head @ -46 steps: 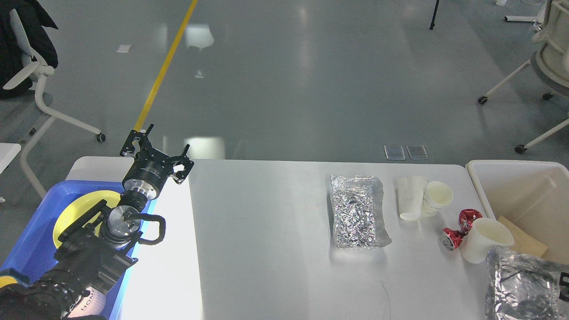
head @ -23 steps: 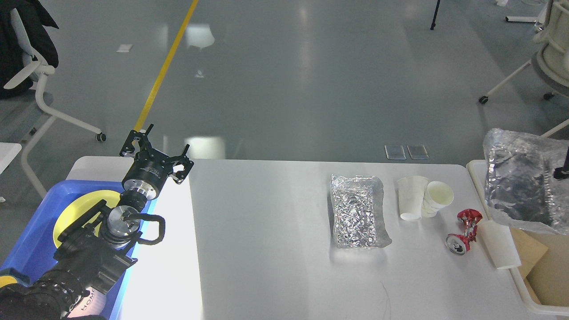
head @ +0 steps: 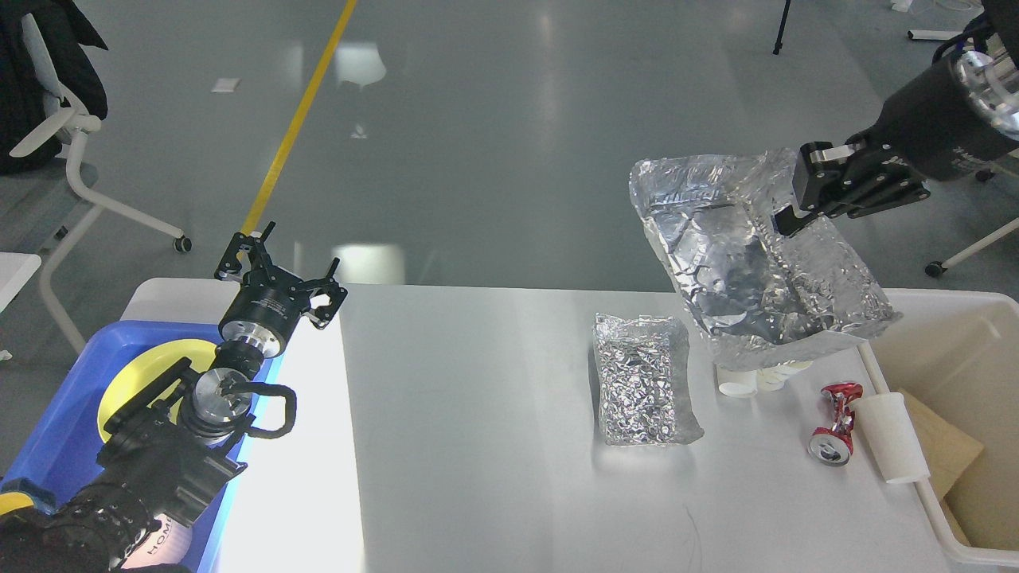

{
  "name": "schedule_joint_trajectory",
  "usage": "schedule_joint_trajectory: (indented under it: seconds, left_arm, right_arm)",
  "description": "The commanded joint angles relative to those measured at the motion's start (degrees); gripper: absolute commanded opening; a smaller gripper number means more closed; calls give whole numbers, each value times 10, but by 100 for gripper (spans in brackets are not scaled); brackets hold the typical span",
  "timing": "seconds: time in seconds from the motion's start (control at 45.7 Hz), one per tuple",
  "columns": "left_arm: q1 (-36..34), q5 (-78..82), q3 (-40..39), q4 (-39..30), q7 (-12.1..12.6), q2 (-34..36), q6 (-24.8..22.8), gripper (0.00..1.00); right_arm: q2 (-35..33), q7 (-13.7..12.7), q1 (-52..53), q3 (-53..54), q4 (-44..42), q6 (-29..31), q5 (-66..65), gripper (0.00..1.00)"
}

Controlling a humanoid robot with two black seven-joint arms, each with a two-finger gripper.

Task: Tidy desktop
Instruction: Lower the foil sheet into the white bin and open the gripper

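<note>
The white-grey desktop (head: 493, 446) fills the lower middle. My right gripper (head: 796, 208) is shut on a large crinkled silver foil bag (head: 756, 263) and holds it in the air above the desktop's right part. A second silver foil bag (head: 643, 390) lies flat on the desktop. Two white paper cups (head: 744, 380) are mostly hidden behind the held bag. A crushed red can (head: 833, 422) and a tipped white cup (head: 890, 438) lie by the bin's edge. My left gripper (head: 275, 267) is open and empty above the desktop's far left corner.
A blue tray (head: 56, 430) holding a yellow plate (head: 151, 374) sits at the left under my left arm. A beige bin (head: 947, 350) with brown cardboard (head: 943, 461) stands at the right. Office chairs stand on the floor beyond.
My right gripper has swung the large foil bag up and to the left, from over the bin's side to above the paper cups. The white cup fell over earlier. The left arm has not moved.
</note>
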Motion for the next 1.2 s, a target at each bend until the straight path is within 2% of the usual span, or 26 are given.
schedule_joint_trajectory:
  seconds: [0.0,0.197,0.306,0.482,0.679,0.832,0.919,1.073,1.182]
  left_arm:
    - [0,0,0,0,1,0,0,98]
    - [0,0,0,0,0,0,0,98]
    - [0,0,0,0,0,0,0,98]
    - [0,0,0,0,0,0,0,98]
    - [0,0,0,0,0,0,0,98]
    - [0,0,0,0,0,0,0,98]
    - [0,0,0,0,0,0,0,98]
    - [0,0,0,0,0,0,0,98]
    - [0,0,0,0,0,-1,0,98]
  right_arm:
    - [13,-15,13,1,10,0,12,0]
    - [-8,-16,-30,-61,-24,0,14,0]
    - [-38,-16,-125,-98,-92,-73,15,0]
    - [-82,-16,-301,-93,-221,-179,26,0]
    - [-74,-21,-500,-93,-403,-268,190,0]
    - [-20,-69,-645,-93,-587,-302,322,0]
    - [7,-89,-734,-93,-664,-337,382,0]
    - [39,-129,-816,-89,-695,-456,414,0]
    - [50,-159,-827,-81,-695,-499,416,0]
